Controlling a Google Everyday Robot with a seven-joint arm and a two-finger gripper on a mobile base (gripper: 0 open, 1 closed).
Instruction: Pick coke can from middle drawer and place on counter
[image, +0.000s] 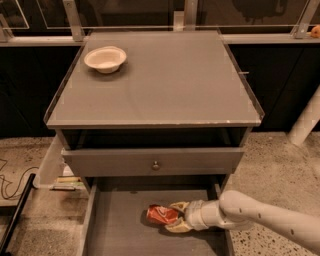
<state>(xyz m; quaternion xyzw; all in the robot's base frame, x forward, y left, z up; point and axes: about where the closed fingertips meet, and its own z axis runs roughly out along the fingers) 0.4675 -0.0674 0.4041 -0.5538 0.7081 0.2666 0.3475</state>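
Note:
The coke can (161, 214) is a dented red can lying on its side on the flat grey floor of the open middle drawer (120, 225), low in the camera view. My gripper (176, 216) reaches in from the right on a white arm. Its cream fingers (178, 205) lie above and below the can's right end. The counter (160, 75) is the large grey top of the cabinet above.
A cream bowl (105, 58) sits at the counter's back left corner. A grey drawer front with a round knob (156, 164) juts out just above the open drawer. A black cable (10, 185) lies on the speckled floor at left. A white post (306, 120) stands at right.

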